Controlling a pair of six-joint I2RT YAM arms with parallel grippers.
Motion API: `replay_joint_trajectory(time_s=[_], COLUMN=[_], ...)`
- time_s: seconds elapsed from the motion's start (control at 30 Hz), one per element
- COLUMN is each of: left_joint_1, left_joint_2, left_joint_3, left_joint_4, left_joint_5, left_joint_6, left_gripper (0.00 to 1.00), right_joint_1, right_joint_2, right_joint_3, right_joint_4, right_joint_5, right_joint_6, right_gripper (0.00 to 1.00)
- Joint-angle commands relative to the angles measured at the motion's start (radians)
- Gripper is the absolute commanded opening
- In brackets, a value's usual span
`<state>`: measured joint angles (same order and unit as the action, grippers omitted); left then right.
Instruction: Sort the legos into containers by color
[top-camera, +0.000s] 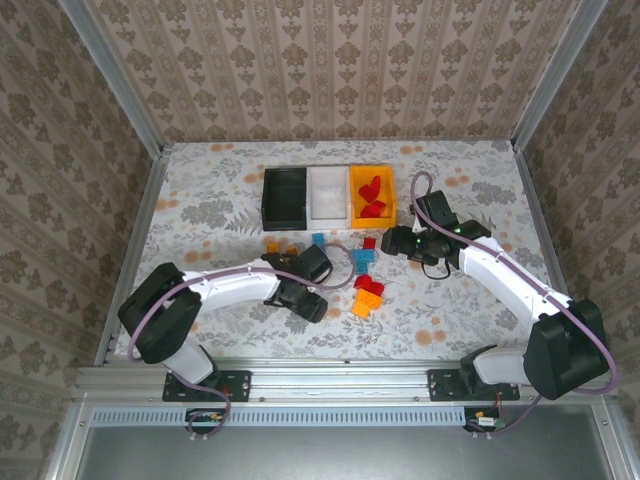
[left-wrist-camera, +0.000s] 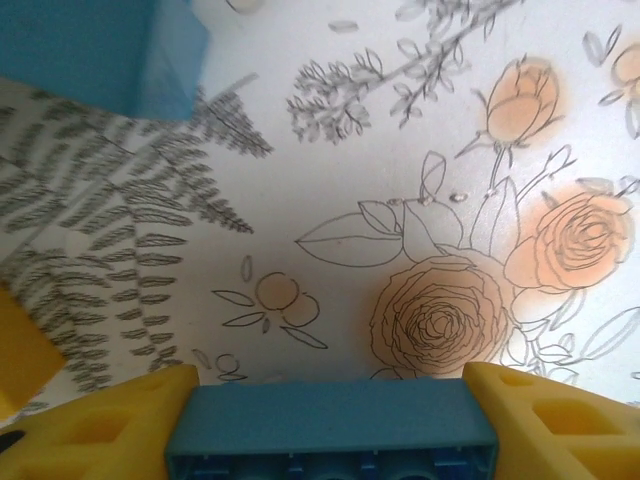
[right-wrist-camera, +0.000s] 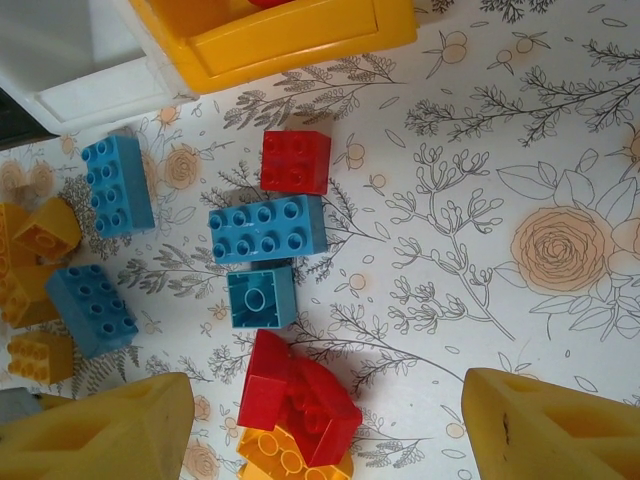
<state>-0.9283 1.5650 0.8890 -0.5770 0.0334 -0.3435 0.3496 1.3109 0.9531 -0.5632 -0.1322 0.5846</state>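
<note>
My left gripper (left-wrist-camera: 330, 425) is shut on a blue brick (left-wrist-camera: 330, 415), which spans the gap between its yellow fingers (left-wrist-camera: 90, 425) low over the floral cloth. In the top view the left gripper (top-camera: 305, 283) sits left of the loose pile. My right gripper (right-wrist-camera: 325, 430) is open to the right of a red piece (right-wrist-camera: 295, 395) lying on an orange brick (right-wrist-camera: 290, 462). Beyond them lie a blue two-by-four (right-wrist-camera: 268, 229), an upturned blue square brick (right-wrist-camera: 261, 297) and a red square brick (right-wrist-camera: 296, 161). The black (top-camera: 283, 195), white (top-camera: 328, 193) and orange (top-camera: 388, 190) bins stand in a row at the back; red bricks (top-camera: 372, 195) lie in the orange one.
More blue bricks (right-wrist-camera: 118, 183) and yellow bricks (right-wrist-camera: 45, 228) lie to the left in the right wrist view. Another blue brick (left-wrist-camera: 95, 50) and a yellow one (left-wrist-camera: 20, 350) lie near the left gripper. Metal frame rails and patterned walls enclose the table.
</note>
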Motion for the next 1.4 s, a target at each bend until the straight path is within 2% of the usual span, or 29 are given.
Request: replay_joint_trajectory(time_s=[0.0,0.13,0.27,0.5,0.67,0.9,1.2,1.37], left_joint_1=[0.068,0.171,0.249,0.282,0.314,0.324,0.338,0.339], left_joint_2=[-0.066,-0.079,-0.019,0.238,0.386,0.529,0.623,0.648], left_joint_3=[0.063,0.167,0.339,0.668,0.811,0.969,1.05,1.078], left_joint_4=[-0.018,-0.014,0.005,-0.023,-0.026,-0.071,-0.089,-0.091], left_joint_5=[0.052,0.095,0.091,0.002,0.022,0.035,0.036,0.041], left_joint_6=[0.012,0.045,0.095,0.225,0.236,0.253,0.235,0.226], left_gripper=[0.6,0.6,0.6,0.59,0.59,0.59,0.6,0.71], right_joint_1=[0.006,0.009,0.011,0.011,0.011,0.007,-0.011,-0.026], right_joint_2=[0.008,0.012,0.01,0.002,-0.011,0.016,0.042,0.049], right_joint_3=[-0.014,-0.02,-0.033,-0.031,-0.031,-0.035,-0.046,-0.053], right_joint_4=[0.011,0.023,0.023,0.016,0.002,0.014,0.023,0.039], right_joint_5=[0.009,0.003,0.005,-0.001,0.015,0.025,0.012,0.006], right_joint_6=[0.011,0.016,0.021,0.009,-0.005,-0.029,-0.051,-0.061], right_gripper=[0.73,0.73,0.73,0.73,0.73,0.74,0.75,0.76])
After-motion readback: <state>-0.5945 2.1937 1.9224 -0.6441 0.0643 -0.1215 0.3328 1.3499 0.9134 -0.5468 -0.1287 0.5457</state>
